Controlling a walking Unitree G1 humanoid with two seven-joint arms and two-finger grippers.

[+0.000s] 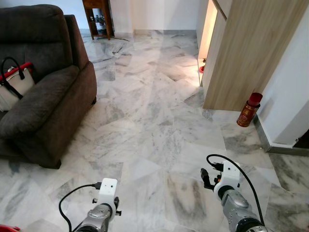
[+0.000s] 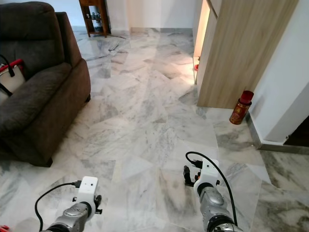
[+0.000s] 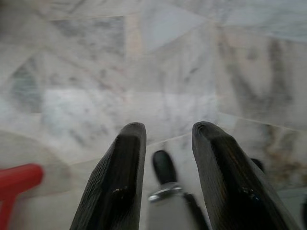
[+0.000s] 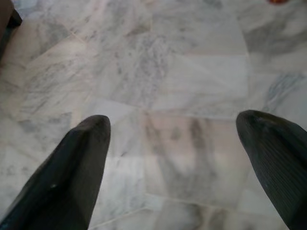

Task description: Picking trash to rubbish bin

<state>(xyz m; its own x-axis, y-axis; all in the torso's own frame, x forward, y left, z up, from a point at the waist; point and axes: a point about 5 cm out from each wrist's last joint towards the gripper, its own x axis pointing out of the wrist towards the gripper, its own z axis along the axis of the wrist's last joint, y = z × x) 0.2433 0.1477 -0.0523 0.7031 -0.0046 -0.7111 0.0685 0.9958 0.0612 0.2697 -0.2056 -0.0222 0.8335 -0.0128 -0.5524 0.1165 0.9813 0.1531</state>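
Trash here is most likely the red canister (image 1: 249, 109), a cylinder with a red cap standing upright on the marble floor (image 1: 154, 130) against the foot of the wooden cabinet (image 1: 246, 53). Whether it is really rubbish I cannot confirm, and no rubbish bin can be made out. It stands well ahead of the right gripper (image 4: 180, 165) and a little to that gripper's right, well apart from it, with bare floor between. Its long axis is vertical, so I judge a sideways approach with the fingers either side of the body would suit it. The right arm is clearly the nearer; the left gripper (image 3: 165, 167) lies far off, with the canister ahead and well across to its right.

The right gripper is spread wide, its two black fingers (image 4: 67, 172) far apart over plain marble, holding nothing. The left gripper has its fingers parted by a narrower gap, also empty, pointing down at the floor. Something red (image 3: 17, 182) sits at the edge of the left wrist view; what it is cannot be told.

Ahead and to the left of the left gripper stands a dark brown armchair (image 1: 46, 92) with a white bag (image 1: 14, 84) with black handles on its seat; its contents are hidden. Beyond, a wooden stand (image 1: 99, 19) sits by the far wall
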